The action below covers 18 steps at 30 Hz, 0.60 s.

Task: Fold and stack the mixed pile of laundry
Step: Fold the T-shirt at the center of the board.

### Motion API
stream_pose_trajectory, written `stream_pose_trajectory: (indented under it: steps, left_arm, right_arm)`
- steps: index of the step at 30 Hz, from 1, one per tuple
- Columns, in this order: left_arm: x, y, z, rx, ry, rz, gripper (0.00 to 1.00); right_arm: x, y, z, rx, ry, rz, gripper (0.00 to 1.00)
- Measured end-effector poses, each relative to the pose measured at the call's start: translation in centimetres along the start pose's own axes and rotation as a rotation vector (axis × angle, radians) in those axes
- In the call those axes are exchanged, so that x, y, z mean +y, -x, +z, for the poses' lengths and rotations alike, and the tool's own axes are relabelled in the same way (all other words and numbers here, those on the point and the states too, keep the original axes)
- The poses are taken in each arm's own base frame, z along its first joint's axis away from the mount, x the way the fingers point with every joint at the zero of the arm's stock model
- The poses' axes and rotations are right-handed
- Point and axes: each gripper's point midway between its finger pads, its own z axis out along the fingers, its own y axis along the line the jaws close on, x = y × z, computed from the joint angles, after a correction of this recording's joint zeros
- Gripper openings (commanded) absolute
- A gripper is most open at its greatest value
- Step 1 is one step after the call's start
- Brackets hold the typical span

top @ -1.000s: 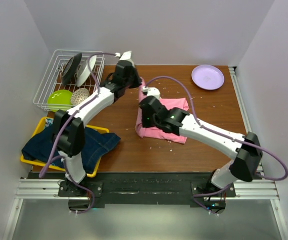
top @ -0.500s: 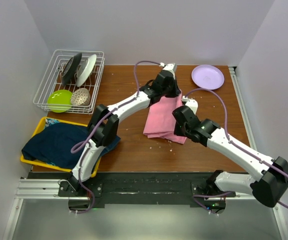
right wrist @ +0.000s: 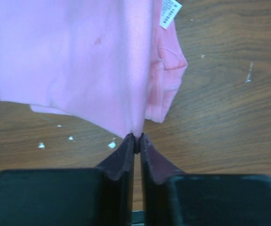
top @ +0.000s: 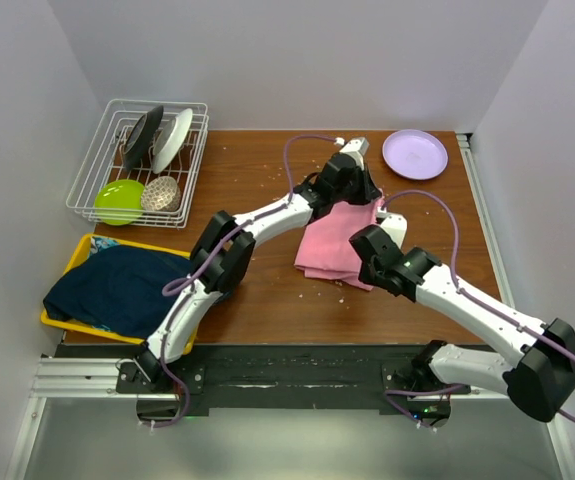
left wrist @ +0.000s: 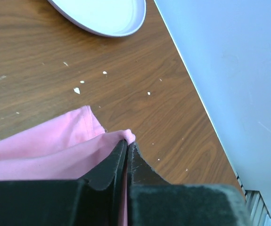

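Left jaws clamped on soft pink T-shirt (left wrist: 45,150) hem; right jaws pinching its folded corner. Smooth knit, roughly rectangular fold, over crumb-speckled wood-grain surface (left wrist: 41,47).

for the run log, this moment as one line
step: fold pink t-shirt | left jaws: shut on its far corner | right jaws: shut on its edge

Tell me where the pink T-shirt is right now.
In the top view the pink T-shirt is right of centre on the table, nearer than the lavender plate; the left gripper and the right gripper both pinch its right edge.
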Motion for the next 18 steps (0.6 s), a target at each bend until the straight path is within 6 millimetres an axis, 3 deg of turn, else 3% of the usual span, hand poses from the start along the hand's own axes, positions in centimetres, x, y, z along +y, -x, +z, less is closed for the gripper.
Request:
stream_pose_trajectory:
  steps: [1, 3, 4, 7, 13, 18]
  left_arm:
    - [0.0, -0.6, 0.4, 0.008, -0.013, -0.002, 0.21]
    - [0.2, -1.5, 1.0, 0.021, -0.033, -0.004, 0.35]
    - [0.3, -2.0, 1.4, 0.03, -0.047, -0.006, 0.46]
    - [0.0, -2.9, 1.9, 0.059, -0.088, 0.0, 0.63]
    - [-1.3, -1.4, 1.1, 0.045, -0.141, 0.031, 0.67]
    - [-0.5, 3.4, -3.2, -0.011, -0.116, 0.02, 0.61]
  right_arm:
    - [-0.3, -0.3, 0.2, 0.006, -0.012, 0.003, 0.36]
    - [-0.9, -0.9, 0.3, 0.023, -0.03, 0.004, 0.43]
    - [-1.2, -1.2, 0.3, 0.034, -0.04, -0.001, 0.46]
    - [-1.7, -1.3, -0.2, 0.039, -0.049, 0.002, 0.48]
    - [-0.6, 2.0, -1.0, -0.007, -0.019, 0.051, 0.47]
    - [0.2, 4.4, 2.4, 0.012, -0.018, 0.119, 0.46]
